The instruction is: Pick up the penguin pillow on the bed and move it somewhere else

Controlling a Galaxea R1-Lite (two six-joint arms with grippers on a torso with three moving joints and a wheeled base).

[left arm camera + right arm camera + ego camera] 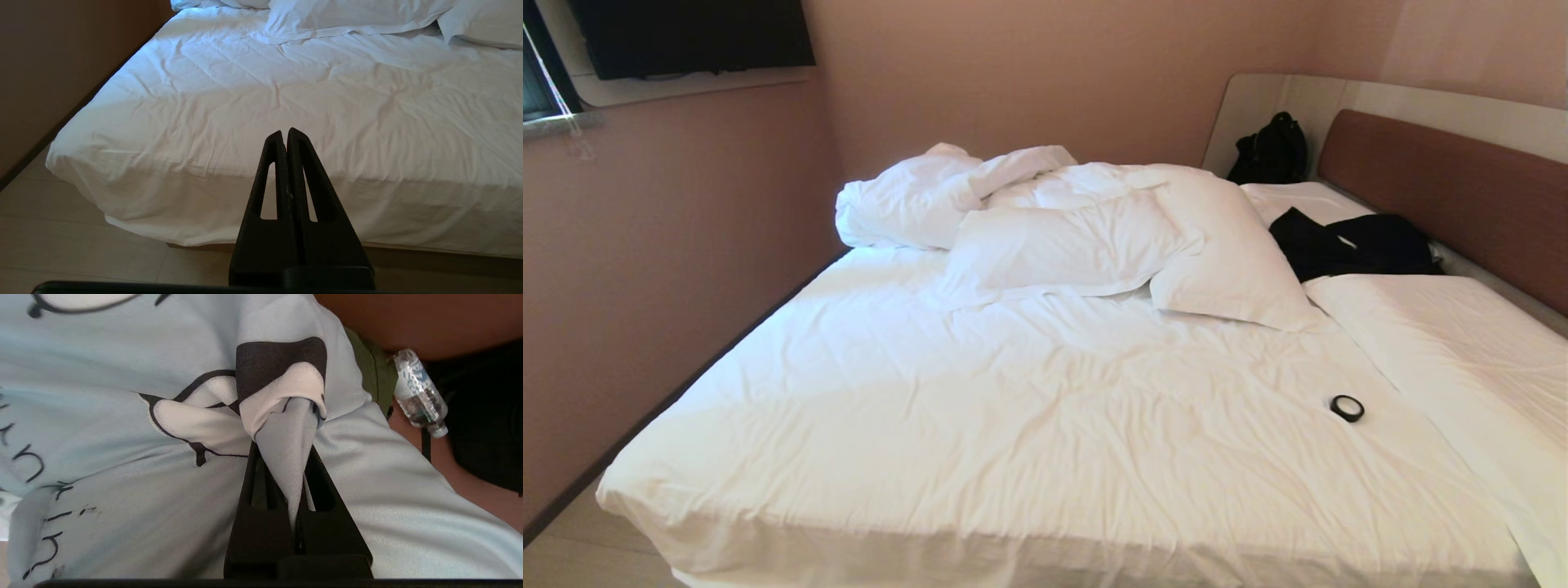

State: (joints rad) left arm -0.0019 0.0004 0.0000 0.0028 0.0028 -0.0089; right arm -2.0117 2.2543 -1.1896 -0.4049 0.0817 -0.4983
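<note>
- Penguin pillow [122, 465] is already picked up: the right gripper [291, 465] is pinched tight on a bunched fold of its pale blue cloth, and a black-and-white penguin shows right at the pinch.
- It is nowhere on the bed [1013, 425] in the head view, so it looks like it has been lifted off. The right arm is out of that view, off to the side.
- What is left, I think: carry it to a new spot, set it down and let go.
- I cannot tell for sure where the pillow hangs now, because the right wrist view is almost filled with cloth.
- Behind the pillow in that view are a water bottle [421, 394], something dark and a brown surface. The pillow could bump the bottle if it swings that way.
- The left gripper [286, 136] is closed with nothing in it, held well above bed height by the near side of the bed.
- On the bed lie a rumpled white duvet [980, 192], a white pillow [1233, 261], black clothes [1356, 245] and a small black ring [1347, 407]. A black bag [1270, 151] sits by the headboard [1445, 196].
</note>
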